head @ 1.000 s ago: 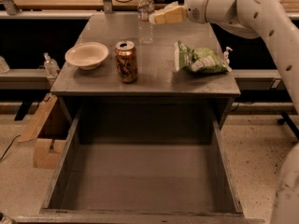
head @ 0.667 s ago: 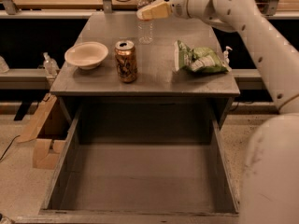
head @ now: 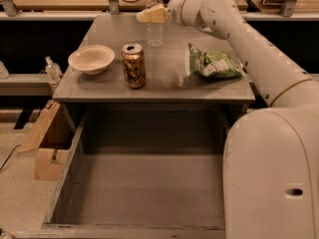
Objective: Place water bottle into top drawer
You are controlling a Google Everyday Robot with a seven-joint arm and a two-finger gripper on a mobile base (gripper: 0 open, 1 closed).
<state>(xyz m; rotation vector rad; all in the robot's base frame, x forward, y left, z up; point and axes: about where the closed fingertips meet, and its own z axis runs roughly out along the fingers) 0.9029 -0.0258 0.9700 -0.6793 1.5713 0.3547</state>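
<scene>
Water bottle (head: 154,33) stands upright at the back centre of the grey table (head: 169,81), long axis vertical, white cap up, base on the tabletop. Gripper (head: 152,15) is level with the bottle's shoulder and reaches in from the right, forearm roughly horizontal. Its cream tip overlaps the clear body just below the neck. Whether it is in contact, or has closed on the bottle, cannot be told from this angle.

Gold can (head: 134,65) and bowl (head: 91,59) sit nearer the front, green bag (head: 213,63) to the right. Top drawer (head: 66,180) is open below the table's front edge.

Coming move, as I judge it: secure a side grasp, lift past the can, bring forward and down.
</scene>
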